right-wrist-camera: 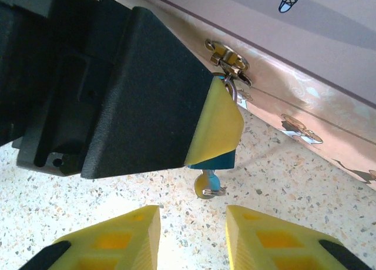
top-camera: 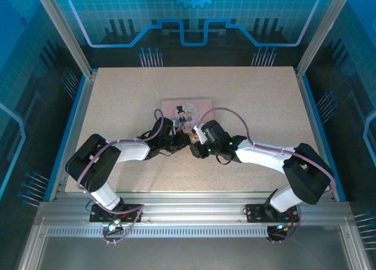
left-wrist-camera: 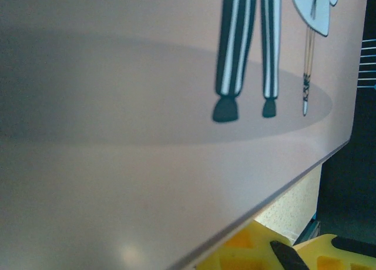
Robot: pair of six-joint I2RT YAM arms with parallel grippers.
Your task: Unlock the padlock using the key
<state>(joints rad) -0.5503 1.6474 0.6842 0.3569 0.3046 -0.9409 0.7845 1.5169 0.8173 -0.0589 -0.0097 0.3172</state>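
Nearest the right wrist camera, the right gripper [right-wrist-camera: 192,224] stands open and empty. Its two yellow fingers are spread wider than the small key [right-wrist-camera: 208,186], which juts toward them just beyond the tips. The key seems seated in the base of the padlock [right-wrist-camera: 216,162], a tiny blue-bodied lock whose shackle runs through the hasp [right-wrist-camera: 230,61] on the front wall of the pink tin [right-wrist-camera: 317,99]. The left gripper [right-wrist-camera: 218,132] appears closed on the padlock, one yellow pad covering most of it; its other finger is hidden. The likeliest trouble is the pinch on the key: its head is small and rounded, so fingers closing off-centre could knock it aside or slip off during the turn. A twist stronger than the left grip would spin the whole lock on its thin shackle, or drag the probably light tin across the table [right-wrist-camera: 282,193]. Room is tight here, with the left gripper's black body just beside the key on one side, the tin's lower edge near on the other, and the tabletop close beneath. Farther off, in the top view, bare tabletop runs on every side of the tin, well apart from the side rail [top-camera: 80,114], so both arms have space to draw back toward their bases.
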